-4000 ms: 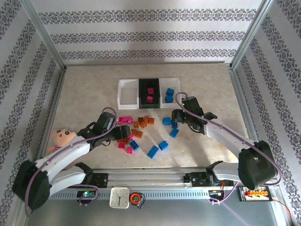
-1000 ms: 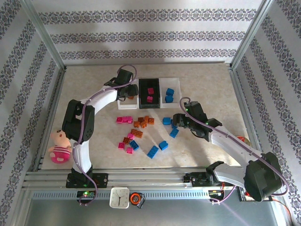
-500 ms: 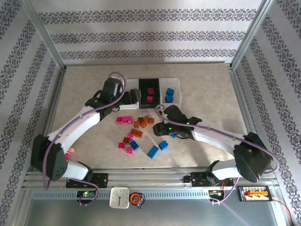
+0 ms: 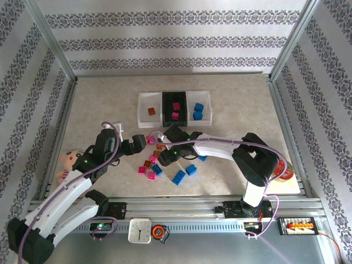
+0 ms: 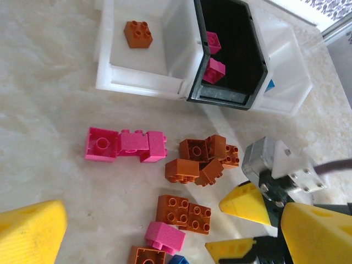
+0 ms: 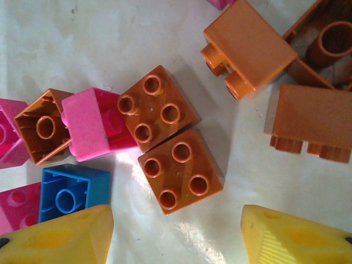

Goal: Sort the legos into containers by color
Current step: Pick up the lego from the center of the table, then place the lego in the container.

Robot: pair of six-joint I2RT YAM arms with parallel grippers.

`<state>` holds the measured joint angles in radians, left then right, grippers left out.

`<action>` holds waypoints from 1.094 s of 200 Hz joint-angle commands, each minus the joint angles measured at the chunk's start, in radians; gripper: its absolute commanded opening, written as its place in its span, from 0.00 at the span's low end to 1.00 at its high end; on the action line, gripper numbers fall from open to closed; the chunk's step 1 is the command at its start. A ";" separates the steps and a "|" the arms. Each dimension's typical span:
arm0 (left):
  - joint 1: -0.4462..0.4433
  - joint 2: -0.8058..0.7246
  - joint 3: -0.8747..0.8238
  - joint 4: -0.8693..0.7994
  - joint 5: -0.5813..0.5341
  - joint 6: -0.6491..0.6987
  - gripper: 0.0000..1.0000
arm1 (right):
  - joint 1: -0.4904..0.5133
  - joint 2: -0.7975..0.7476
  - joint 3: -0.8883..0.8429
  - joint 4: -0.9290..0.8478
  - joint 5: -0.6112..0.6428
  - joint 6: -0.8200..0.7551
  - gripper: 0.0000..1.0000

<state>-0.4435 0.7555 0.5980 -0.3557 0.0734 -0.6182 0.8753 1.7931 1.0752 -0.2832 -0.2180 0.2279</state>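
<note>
At the far left of the tabletop lies a doll, which is no part of the job. Next to it, my left gripper hangs with its fingers spread wide and nothing between them, just beside a row of pink bricks. Beyond it three containers stand in a row. A white bin holds one orange-brown brick, a black bin holds two pink ones, and a second white bin holds blue ones. Most of the legos lie loose mid-tabletop with the colours mixed. Further right, my right gripper hovers close over that pile, its fingers part open and empty. Two orange-brown bricks touch each other just ahead of them.

I judge the sorting barely begun, with an orange-brown pick in hand. Next I would lower the right fingers astride the nearer brick and close on it. I would lift it without dragging its neighbour and carry it to the left white bin.
</note>
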 commanded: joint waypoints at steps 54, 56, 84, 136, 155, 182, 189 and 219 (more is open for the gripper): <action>0.002 -0.055 -0.044 -0.068 -0.066 -0.041 1.00 | 0.023 0.131 0.124 -0.078 0.078 -0.092 0.62; 0.003 -0.054 -0.044 -0.068 -0.067 -0.040 1.00 | 0.025 0.132 0.125 -0.079 0.080 -0.092 0.62; 0.003 -0.054 -0.042 -0.071 -0.073 -0.032 0.99 | 0.039 0.148 0.129 -0.087 0.074 -0.103 0.57; 0.003 -0.053 -0.038 -0.066 -0.081 -0.022 1.00 | 0.039 0.060 0.052 -0.056 0.057 -0.084 0.33; 0.003 -0.054 -0.046 -0.062 -0.082 -0.015 0.99 | 0.026 -0.028 -0.018 -0.024 0.037 -0.051 0.29; 0.004 -0.053 -0.067 -0.062 -0.088 -0.014 0.99 | 0.005 -0.178 -0.058 -0.011 0.016 -0.020 0.26; 0.005 -0.053 -0.073 -0.059 -0.087 -0.014 0.99 | -0.003 -0.205 -0.050 -0.012 0.011 -0.015 0.26; 0.004 -0.056 -0.098 -0.058 -0.079 -0.024 0.99 | -0.047 -0.211 0.069 -0.002 -0.010 0.019 0.24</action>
<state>-0.4435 0.7071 0.5220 -0.4015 0.0029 -0.6407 0.8619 1.5822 1.0443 -0.3164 -0.2005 0.2035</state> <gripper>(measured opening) 0.993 0.290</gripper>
